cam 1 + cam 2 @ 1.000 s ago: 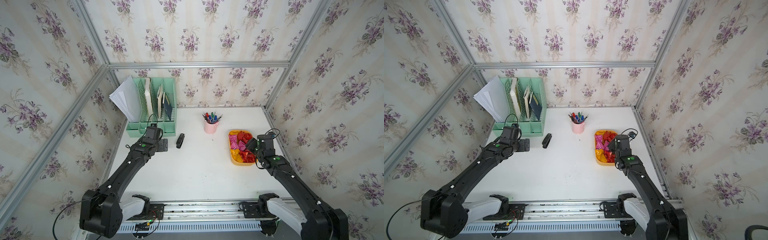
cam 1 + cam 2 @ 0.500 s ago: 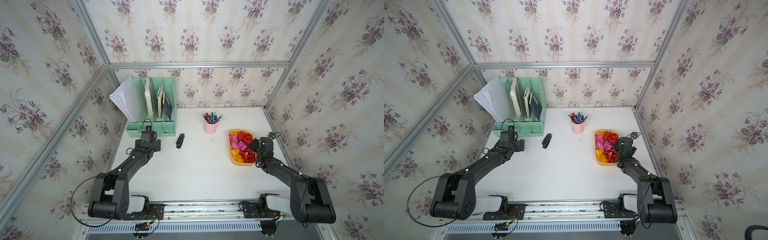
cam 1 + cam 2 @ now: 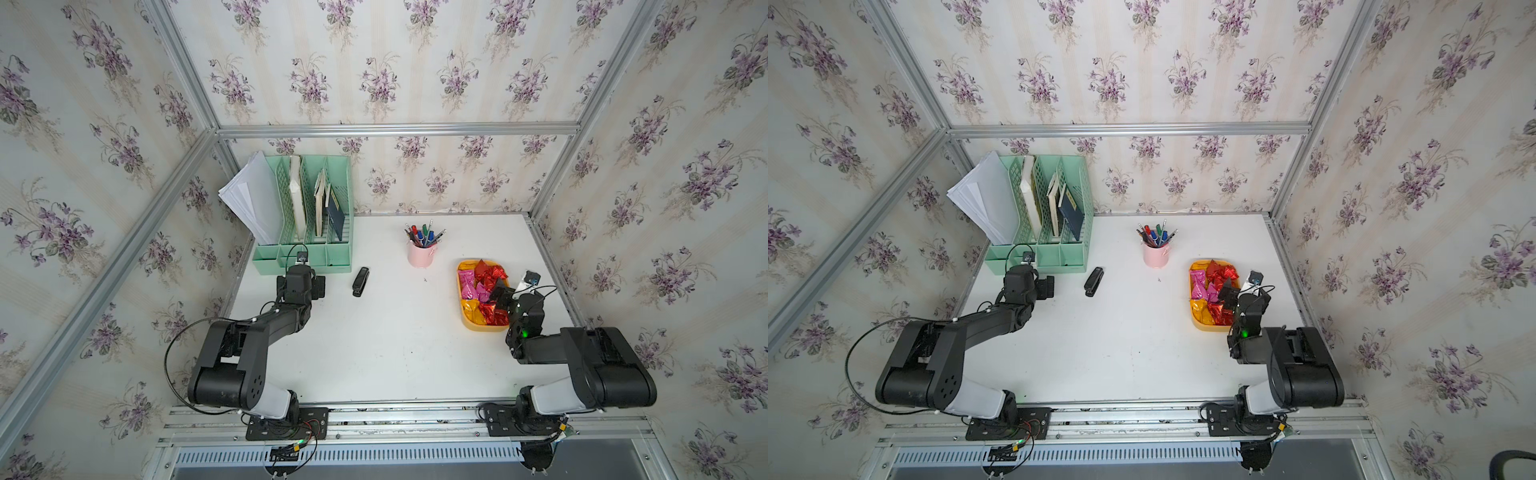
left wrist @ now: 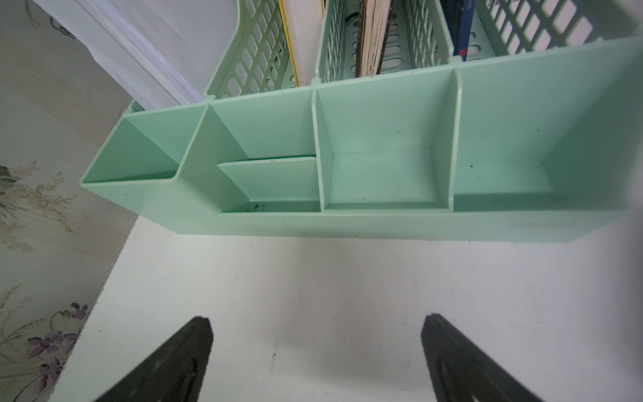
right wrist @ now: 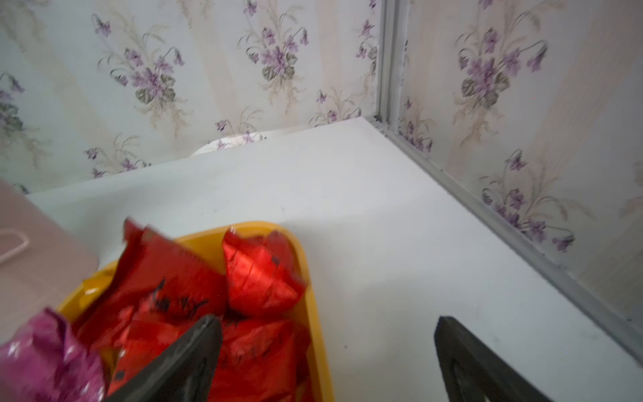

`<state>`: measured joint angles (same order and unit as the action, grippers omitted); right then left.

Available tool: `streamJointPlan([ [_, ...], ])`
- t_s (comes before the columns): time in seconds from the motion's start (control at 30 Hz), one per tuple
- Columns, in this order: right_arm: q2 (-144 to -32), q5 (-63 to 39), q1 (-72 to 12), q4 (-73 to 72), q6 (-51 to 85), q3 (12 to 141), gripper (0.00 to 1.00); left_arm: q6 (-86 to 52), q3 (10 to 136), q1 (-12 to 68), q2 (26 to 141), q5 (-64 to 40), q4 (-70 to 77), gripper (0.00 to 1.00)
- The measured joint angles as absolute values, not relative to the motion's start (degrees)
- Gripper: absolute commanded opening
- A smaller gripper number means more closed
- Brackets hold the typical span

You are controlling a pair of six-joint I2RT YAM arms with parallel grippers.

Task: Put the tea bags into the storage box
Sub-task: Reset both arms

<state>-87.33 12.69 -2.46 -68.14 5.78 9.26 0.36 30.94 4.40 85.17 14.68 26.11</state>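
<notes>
The storage box [image 3: 478, 326], a shallow yellow tray, sits at the right of the table in both top views [image 3: 1203, 325]. Several red, pink and orange tea bags [image 3: 489, 274] fill it; red ones [image 5: 259, 275] show close up in the right wrist view. My right gripper [image 3: 515, 284] hovers over the box's right rim, open and empty, one finger [image 5: 195, 351] above the bags and the other over bare table. My left gripper [image 4: 316, 322] is open and empty over the table just in front of the green organiser, also seen from above [image 3: 300, 277].
A mint-green file organiser [image 3: 303, 249] with papers stands at the back left. A black stapler [image 3: 360, 281] lies to its right. A pink pen cup [image 3: 419, 253] stands behind the box. The enclosure's right wall and frame rail [image 5: 487, 215] run close to the box.
Both arms have folded down and back toward the front rail while the grippers stayed about where they were. The right jaws have opened wider over the box.
</notes>
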Motion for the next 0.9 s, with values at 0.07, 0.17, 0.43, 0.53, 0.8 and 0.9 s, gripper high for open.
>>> streamJointPlan([
  [0.07, -87.26, 12.53, -2.55, -70.57, 4.89, 9.10, 1.00, 0.47, 29.30, 4.40, 84.82, 14.66, 28.08, 0.99],
  [0.17, -87.72, 12.38, -2.57, -74.70, 4.36, 9.52, 1.00, 0.47, 28.03, 4.12, 84.58, 14.31, 30.92, 0.99],
  [0.43, -87.77, 12.36, -2.87, -76.31, 4.05, 10.39, 1.00, 1.08, 24.34, 4.10, 86.00, 12.43, 39.31, 0.99],
  [0.53, -87.90, 11.35, -2.85, -75.83, 3.57, 11.14, 1.00, 1.08, 24.43, 3.84, 85.95, 12.40, 40.29, 0.99],
  [0.8, -88.51, 6.11, -2.87, -72.86, 1.48, 13.15, 1.00, 1.08, 24.43, 3.88, 85.95, 12.21, 40.45, 0.99],
  [0.9, -88.42, 5.34, -2.83, -72.38, 1.30, 13.15, 1.00, 1.08, 24.43, 3.88, 85.95, 12.21, 40.45, 0.99],
])
